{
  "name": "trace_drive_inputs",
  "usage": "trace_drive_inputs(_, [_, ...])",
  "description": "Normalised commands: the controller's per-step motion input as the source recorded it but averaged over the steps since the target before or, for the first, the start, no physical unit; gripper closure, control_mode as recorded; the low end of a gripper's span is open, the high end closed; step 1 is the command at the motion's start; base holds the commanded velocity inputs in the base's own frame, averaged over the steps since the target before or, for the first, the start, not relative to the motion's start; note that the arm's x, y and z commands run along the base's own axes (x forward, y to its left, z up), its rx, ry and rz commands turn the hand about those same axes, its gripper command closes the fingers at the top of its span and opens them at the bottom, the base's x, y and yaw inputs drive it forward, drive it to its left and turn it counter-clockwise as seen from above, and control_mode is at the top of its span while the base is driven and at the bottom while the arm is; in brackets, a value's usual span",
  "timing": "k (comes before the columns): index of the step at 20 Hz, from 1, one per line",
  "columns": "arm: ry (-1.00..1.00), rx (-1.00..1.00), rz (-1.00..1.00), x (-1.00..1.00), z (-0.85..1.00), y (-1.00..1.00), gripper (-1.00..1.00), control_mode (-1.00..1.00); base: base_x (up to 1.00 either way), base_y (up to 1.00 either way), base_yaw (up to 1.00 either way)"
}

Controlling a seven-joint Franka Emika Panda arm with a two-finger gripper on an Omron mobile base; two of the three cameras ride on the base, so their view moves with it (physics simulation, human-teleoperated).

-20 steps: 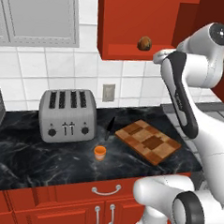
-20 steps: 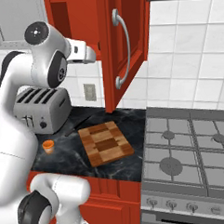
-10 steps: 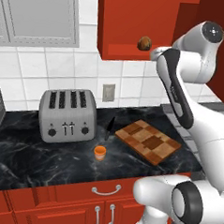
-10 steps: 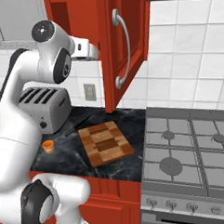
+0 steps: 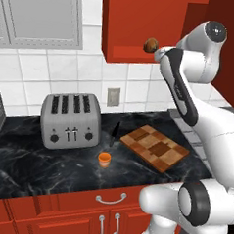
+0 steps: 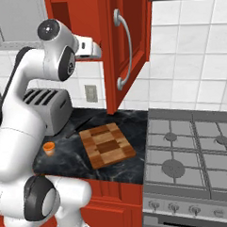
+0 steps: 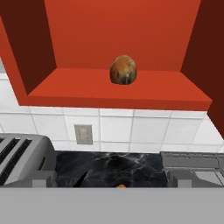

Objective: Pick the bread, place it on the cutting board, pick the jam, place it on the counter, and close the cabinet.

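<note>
The small round brown loaf of bread (image 7: 123,69), mottled darker on top, sits on the floor of the open red wall cabinet (image 7: 118,89), near its middle and straight ahead in your hand view; from the left base view it shows at the cabinet's lower edge (image 5: 151,45), just beside the white arm's wrist. The jaws stand open: the gripper's two grey fingertips show wide apart at the bottom edge of your hand view, and nothing appears held. Below, the rectangular checkered wooden cutting board (image 5: 154,147) lies bare on the long black marble-look counter (image 5: 47,166), with nothing on it. The tiny orange jar of jam (image 5: 104,159) already stands upright on that counter, in front of the grey four-slot toaster (image 5: 70,119) and apart from the board, so that step reads as met. The flat red cabinet door (image 6: 129,44) with its curved silver handle (image 6: 123,49) hangs swung wide open. Judged from this layout, you are at the reach for the bread; left to do are its grasp, its transfer to the board, and the closing of the door.
</note>
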Motion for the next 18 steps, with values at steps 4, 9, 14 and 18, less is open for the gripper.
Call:
trace_drive_inputs(4, [0.0, 0.0, 0.0, 0.18, 0.0, 0.0, -1.0, -1.0, 0.0, 0.0, 0.0])
trace_drive_inputs(9, [0.0, 0.0, 0.0, 0.19, 0.0, 0.0, -1.0, -1.0, 0.0, 0.0, 0.0])
trace_drive_inputs(14, [0.0, 0.0, 0.0, 0.22, 0.0, 0.0, -1.0, -1.0, 0.0, 0.0, 0.0])
trace_drive_inputs(18, [0.0, 0.0, 0.0, 0.22, 0.0, 0.0, -1.0, -1.0, 0.0, 0.0, 0.0])
